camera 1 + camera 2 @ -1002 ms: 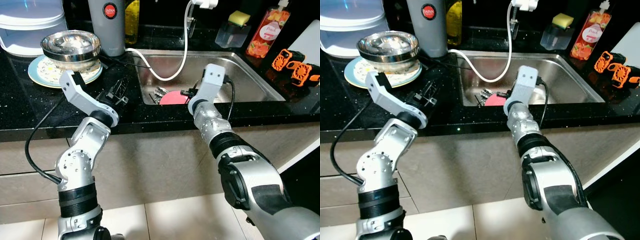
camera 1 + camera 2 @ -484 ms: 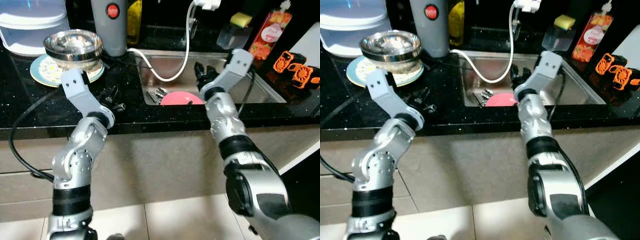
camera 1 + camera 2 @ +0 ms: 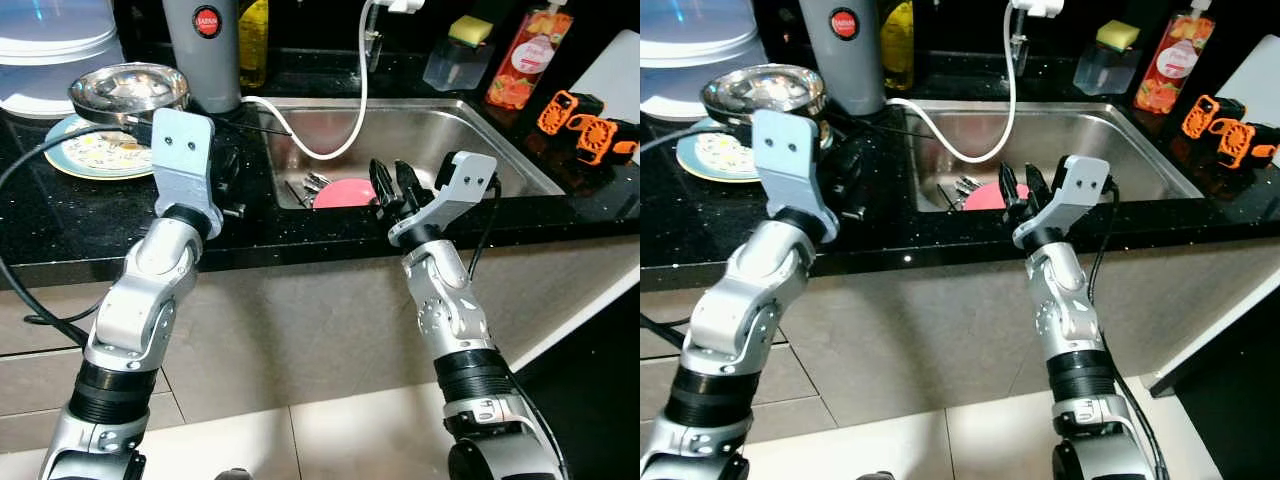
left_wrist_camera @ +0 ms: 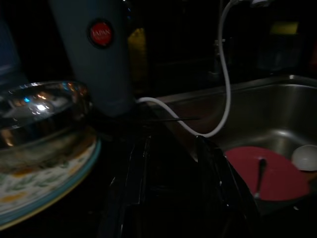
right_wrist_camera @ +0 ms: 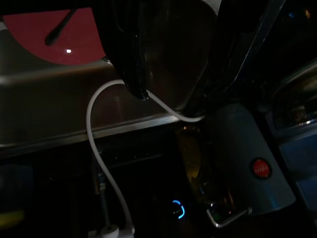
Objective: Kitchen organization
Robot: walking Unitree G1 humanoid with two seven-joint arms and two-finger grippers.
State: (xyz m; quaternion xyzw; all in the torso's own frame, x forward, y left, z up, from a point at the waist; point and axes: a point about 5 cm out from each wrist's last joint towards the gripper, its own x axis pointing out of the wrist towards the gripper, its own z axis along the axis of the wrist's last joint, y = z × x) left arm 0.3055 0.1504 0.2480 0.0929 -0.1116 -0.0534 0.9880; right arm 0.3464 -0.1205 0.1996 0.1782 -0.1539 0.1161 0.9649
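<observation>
A red plate (image 3: 345, 192) lies in the steel sink (image 3: 500, 150) with a spoon (image 4: 260, 171) across it and more cutlery beside it. On the black counter to the left, a steel bowl (image 3: 125, 90) rests on a patterned plate (image 3: 90, 155). My left gripper (image 4: 173, 198) hovers low over the counter between that plate and the sink, open, with nothing between its fingers. My right gripper (image 3: 390, 178) stands over the sink's front edge just right of the red plate, fingers (image 5: 131, 59) spread open and empty.
A grey flask (image 3: 205, 50) with a red label stands behind the bowl. A white hose (image 3: 340, 130) loops from the tap into the sink. A white tub (image 3: 50, 40) is far left. A sponge holder (image 3: 455, 60), soap bottle (image 3: 525, 55) and orange pieces (image 3: 585, 125) sit at the right.
My right arm has drawn back from over the sink to its front edge, fingers still open. My left wrist has turned toward the bowl. The camera has shifted a little.
</observation>
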